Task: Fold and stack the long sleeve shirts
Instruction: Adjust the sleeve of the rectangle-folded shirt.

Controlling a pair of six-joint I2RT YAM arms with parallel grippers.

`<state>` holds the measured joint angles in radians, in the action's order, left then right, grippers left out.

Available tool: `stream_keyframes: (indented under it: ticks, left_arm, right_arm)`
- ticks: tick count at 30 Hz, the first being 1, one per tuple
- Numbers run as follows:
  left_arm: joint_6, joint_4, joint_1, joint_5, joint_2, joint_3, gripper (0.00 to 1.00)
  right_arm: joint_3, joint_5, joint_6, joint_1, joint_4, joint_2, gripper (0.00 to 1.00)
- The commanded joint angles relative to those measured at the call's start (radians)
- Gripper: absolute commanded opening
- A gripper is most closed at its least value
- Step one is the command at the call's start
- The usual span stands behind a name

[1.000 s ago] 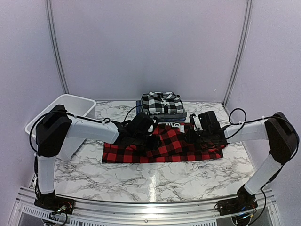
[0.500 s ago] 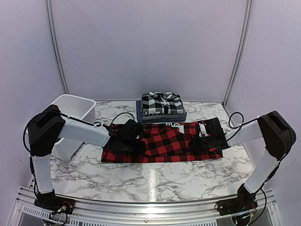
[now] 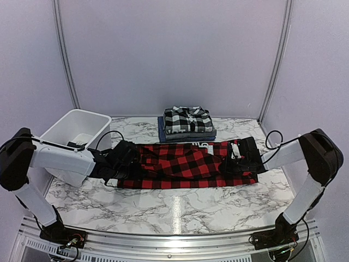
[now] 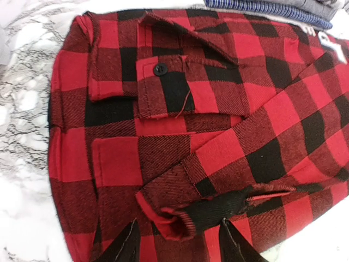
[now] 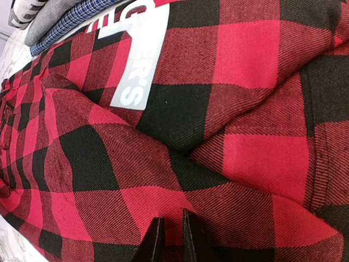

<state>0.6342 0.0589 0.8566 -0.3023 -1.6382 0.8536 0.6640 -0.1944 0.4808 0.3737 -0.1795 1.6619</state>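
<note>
The red-and-black check shirt (image 3: 188, 164) lies on the marble table as a long folded band, with its sleeves laid over the body. My left gripper (image 3: 124, 164) is at its left end. In the left wrist view this gripper (image 4: 179, 232) is open, and a rolled sleeve cuff (image 4: 180, 221) lies between the spread fingers. My right gripper (image 3: 235, 161) is low on the shirt's right end. Its fingers (image 5: 158, 240) stand almost together, pinching the red-and-black cloth (image 5: 180, 164). Behind lies a stack of folded shirts (image 3: 187, 123) with a black-and-white plaid one on top.
A white tub (image 3: 76, 131) stands at the back left, close behind my left arm. The folded stack's blue and grey edges (image 5: 49, 22) lie just past the red shirt's far side. A white printed label (image 5: 136, 60) shows near the shirt's collar end.
My left gripper slid left along the shirt from its middle to its left end. My right gripper dropped onto the right end and its fingers closed further.
</note>
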Motion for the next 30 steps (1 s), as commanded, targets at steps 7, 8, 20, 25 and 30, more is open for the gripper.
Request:
stream_keyframes:
  ticks: [7,8,20,25,30]
  left_arm:
    - [0.104,-0.032,-0.038,0.061,0.164,-0.084,0.48]
    - [0.12,-0.047,-0.052,0.091,0.163,-0.096,0.46]
    - [0.195,-0.213,-0.102,0.271,0.028,-0.113,0.35]
    - [0.196,-0.205,-0.102,0.281,-0.006,-0.098,0.28]
    - [0.17,-0.183,-0.102,0.264,-0.014,-0.071,0.14]
  right_arm:
    - [0.005,0.041,-0.039,-0.012,0.095,-0.083,0.14]
    - [0.006,0.04,-0.041,-0.013,0.099,-0.091,0.14]
    - [0.01,0.036,-0.052,-0.01,0.128,-0.143,0.15]
    - [0.006,0.042,-0.054,-0.01,0.135,-0.16,0.15]
    - [0.008,0.045,-0.053,-0.011,0.139,-0.172,0.15]
